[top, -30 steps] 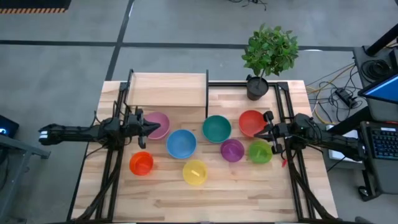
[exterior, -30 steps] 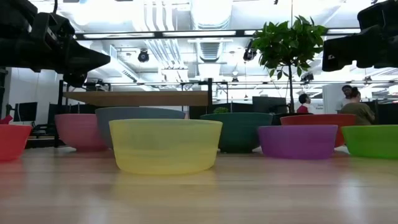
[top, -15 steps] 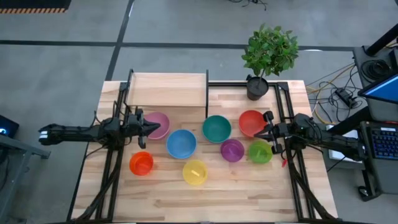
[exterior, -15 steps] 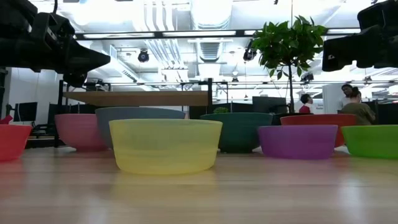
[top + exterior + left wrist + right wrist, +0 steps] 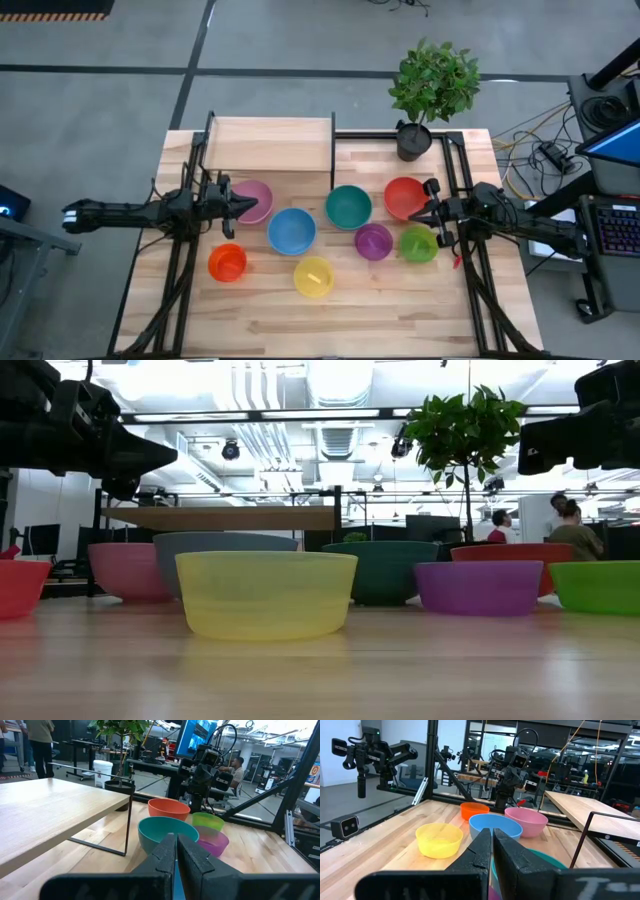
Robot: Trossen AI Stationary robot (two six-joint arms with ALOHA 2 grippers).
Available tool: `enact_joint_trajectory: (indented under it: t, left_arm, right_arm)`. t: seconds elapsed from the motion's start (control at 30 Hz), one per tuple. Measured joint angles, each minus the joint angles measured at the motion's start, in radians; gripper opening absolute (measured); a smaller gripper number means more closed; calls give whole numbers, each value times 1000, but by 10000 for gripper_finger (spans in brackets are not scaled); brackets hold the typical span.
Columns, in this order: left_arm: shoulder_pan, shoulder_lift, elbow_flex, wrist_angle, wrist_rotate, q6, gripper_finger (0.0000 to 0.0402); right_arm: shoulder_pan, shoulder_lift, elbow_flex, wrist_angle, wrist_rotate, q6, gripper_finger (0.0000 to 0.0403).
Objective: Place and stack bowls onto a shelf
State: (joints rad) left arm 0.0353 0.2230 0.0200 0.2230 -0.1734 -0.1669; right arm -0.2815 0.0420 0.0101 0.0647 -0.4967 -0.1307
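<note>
Above pink bowl (image 5: 254, 200): left pincer (image 5: 243, 207) closed, empty; right pincer (image 5: 417, 214) likewise.

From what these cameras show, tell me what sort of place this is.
Probably a robotics lab in an open-plan workspace: exposed ceiling ducts, a lit monitor, and seated people beyond the table.

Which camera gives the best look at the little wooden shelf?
The high view: the shelf shows whole from above, its board bare, at the table's back left. The low view shows only its thin edge behind the bowls. The left wrist view shows part of its board and one black upright; the right wrist view catches a corner.
</note>
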Motion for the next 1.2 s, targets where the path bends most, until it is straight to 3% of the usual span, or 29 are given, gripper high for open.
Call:
enact_joint_trajectory:
  t: [0.7, 0.8, 0.87, 1.0, 1.2]
  left_arm:
    - [0, 0, 0, 8, 0, -6, 0]
    - [0, 2, 0, 90, 0, -199, 0]
    - [0, 0, 0, 149, -1, -332, 0]
    - [0, 0, 0, 268, -1, -374, 0]
    - [0, 2, 0, 373, 0, -373, 0]
  right_arm:
    - [0, 0, 0, 0, 0, 0, 9]
    - [0, 0, 0, 1, 0, 14, 9]
    - [0, 0, 0, 7, 0, 136, 9]
    - [0, 0, -1, 138, 7, 451, 9]
    - [0, 10, 1, 295, 113, 556, 9]
